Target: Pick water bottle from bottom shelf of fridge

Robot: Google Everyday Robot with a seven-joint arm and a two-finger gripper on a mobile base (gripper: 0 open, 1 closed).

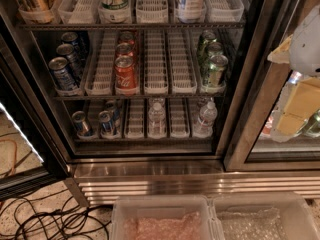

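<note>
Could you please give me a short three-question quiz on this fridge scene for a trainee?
1. True or false: the gripper is reaching inside the fridge.
2. What stands at the left end of the bottom shelf, left of the centre water bottle? A soda cans; B milk cartons; C jars.
3. What lies on the floor at lower left?

Key
1. False: it is at the view's right edge, in front of the right glass door.
2. A.
3. Black cables.
</note>
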